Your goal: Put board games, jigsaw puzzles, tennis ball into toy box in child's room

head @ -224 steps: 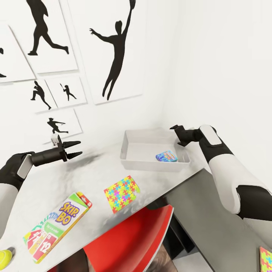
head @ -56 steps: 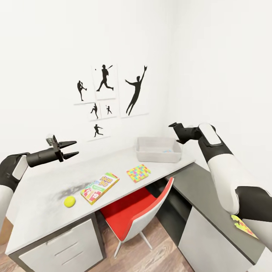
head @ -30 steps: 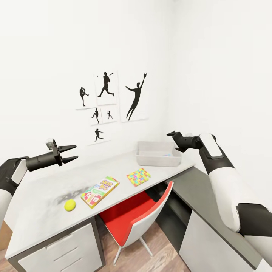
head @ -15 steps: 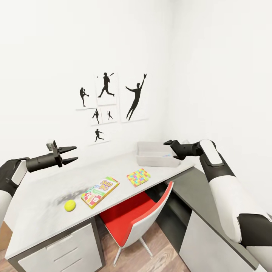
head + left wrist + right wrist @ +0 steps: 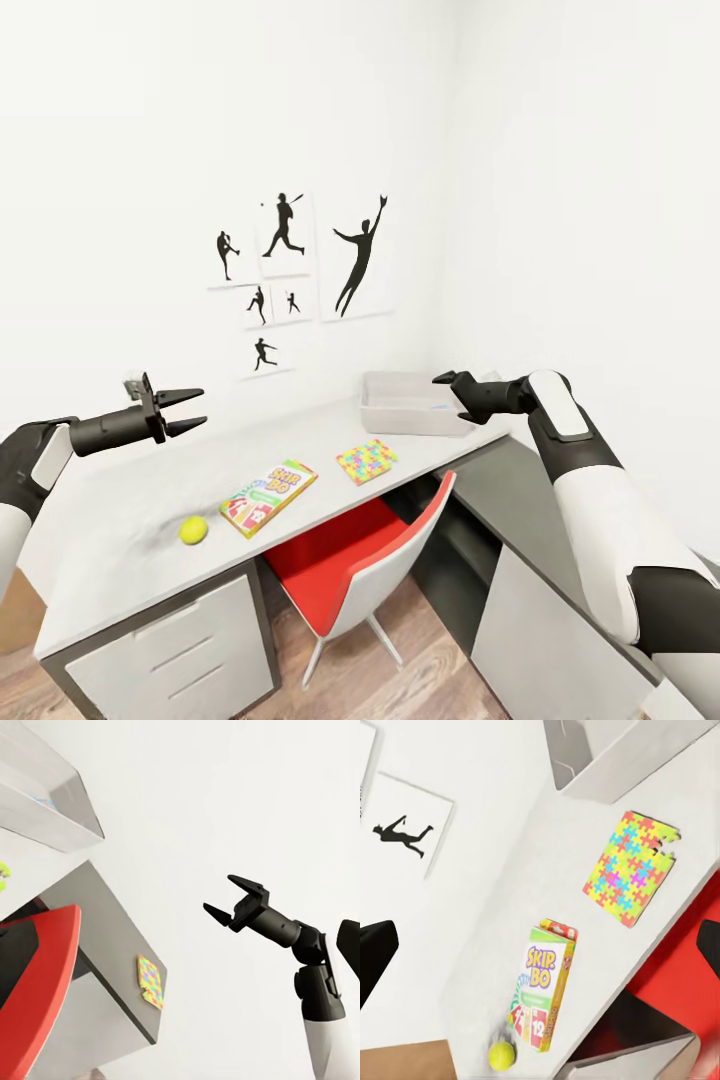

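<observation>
White walls with black baseball-player pictures (image 5: pixel 300 270) fill the upper half of the head view, and the long pale table (image 5: pixel 130 520) runs from lower left toward the centre right, where it meets a lower dark cabinet (image 5: pixel 540 560). The toy box (image 5: pixel 410 405) sits at the far end of the table, just right of centre, with something blue inside that is too small to identify. In front of it, toward the middle of the frame, lies one jigsaw puzzle (image 5: pixel 366 460); left of that is the Skip-Bo game (image 5: pixel 268 497), and further left the tennis ball (image 5: pixel 193 529), near the table's front edge. A second puzzle (image 5: pixel 150 982) rests close to the corner of the cabinet top in the left wrist view. A red chair (image 5: pixel 370 580) is tucked under the table below the puzzle. The left gripper (image 5: pixel 185 411) hovers at mid-left with its jaws apart and empty; the right gripper (image 5: pixel 455 397) hangs beside the box, also spread open and empty. The ball looks the riskiest pick: a glancing touch could roll it off the front edge. The thin puzzles lie flat and may slide rather than lift, and the cabinet one could be nudged off its corner.
</observation>
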### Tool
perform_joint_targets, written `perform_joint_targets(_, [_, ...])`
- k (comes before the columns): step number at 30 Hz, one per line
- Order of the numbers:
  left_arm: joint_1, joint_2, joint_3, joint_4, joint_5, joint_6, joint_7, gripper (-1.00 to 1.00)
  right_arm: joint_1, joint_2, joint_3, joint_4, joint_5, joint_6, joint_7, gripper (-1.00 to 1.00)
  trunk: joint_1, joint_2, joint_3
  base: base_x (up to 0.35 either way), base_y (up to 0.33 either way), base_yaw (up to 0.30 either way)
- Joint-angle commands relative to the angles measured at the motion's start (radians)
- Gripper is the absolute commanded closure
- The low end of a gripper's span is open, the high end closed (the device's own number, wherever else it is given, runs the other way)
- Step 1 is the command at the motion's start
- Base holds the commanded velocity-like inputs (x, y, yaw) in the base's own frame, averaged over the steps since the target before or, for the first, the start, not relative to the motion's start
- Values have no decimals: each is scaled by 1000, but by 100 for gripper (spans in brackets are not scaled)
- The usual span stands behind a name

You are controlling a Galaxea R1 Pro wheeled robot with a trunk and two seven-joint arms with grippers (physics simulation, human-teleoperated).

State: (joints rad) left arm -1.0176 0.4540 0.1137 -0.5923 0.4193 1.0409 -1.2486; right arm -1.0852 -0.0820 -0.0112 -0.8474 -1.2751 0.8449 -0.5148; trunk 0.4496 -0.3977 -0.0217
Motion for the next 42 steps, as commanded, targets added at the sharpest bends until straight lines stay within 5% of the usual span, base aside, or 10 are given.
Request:
perform_joint_targets(1, [-1,0,0,0,0,6,-3,-100,-1,0,-1,-1,-10,1,-10,-100,0,-2,-2,-128,0,0])
perform_joint_targets(42, [8,33,-4,7,0,6,0,-100,1,1,0,5,-10,7,-8,-100,0,-2,-11,-64,0,0])
